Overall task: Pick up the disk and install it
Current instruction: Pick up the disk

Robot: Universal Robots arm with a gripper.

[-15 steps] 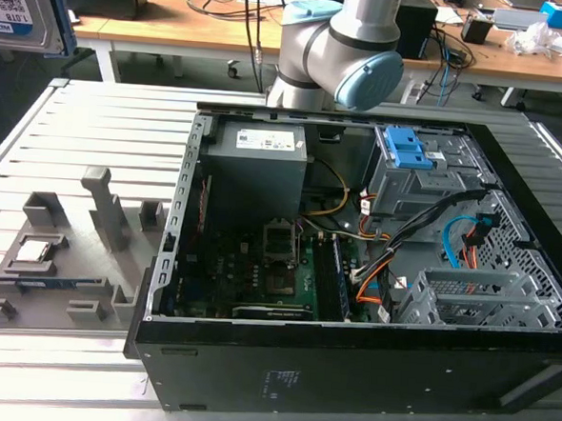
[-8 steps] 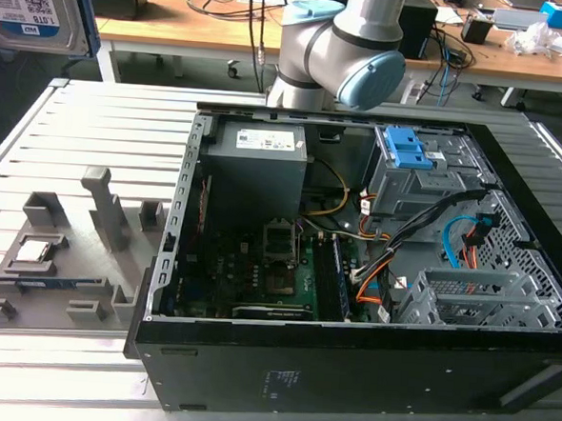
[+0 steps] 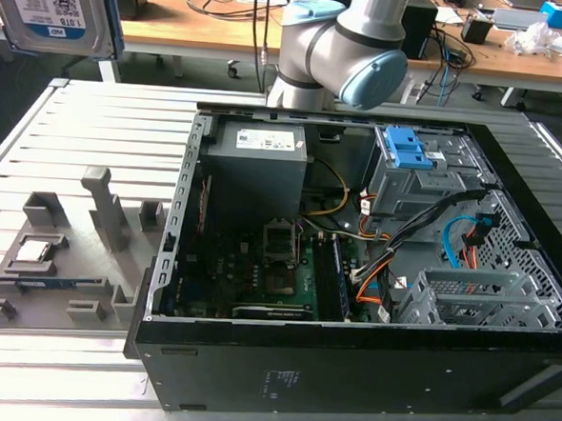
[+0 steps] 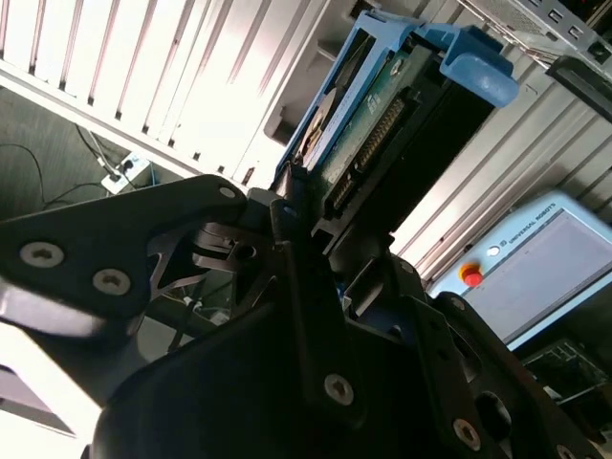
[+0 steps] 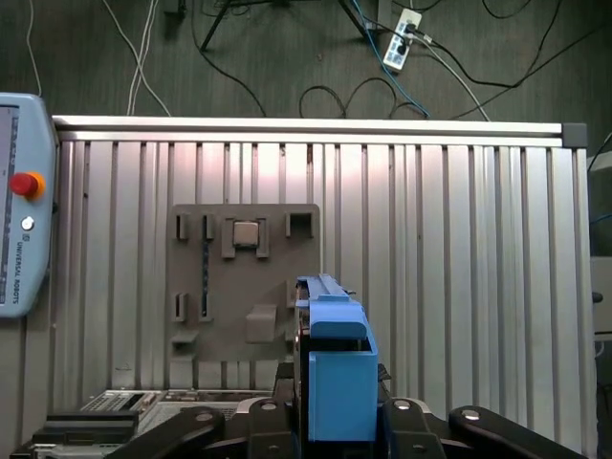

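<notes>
One ribbed table (image 3: 95,123) holds one open computer case (image 3: 354,272). One grey holder plate (image 3: 59,254) with one small chip (image 3: 32,250) sits just beside the case. The exterior view shows the one disk (image 3: 55,11), silver with a white label, up in the air off that side of the case. The second wrist view shows its green board and blue frame, pinched tight by the gripper (image 4: 304,206).

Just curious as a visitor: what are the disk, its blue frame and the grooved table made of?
The disk: probably metal, silvery sheen, with a papery label. Its frame: matte blue, moulded, likely plastic. The table: pale glinting slats, likely aluminium.
</notes>
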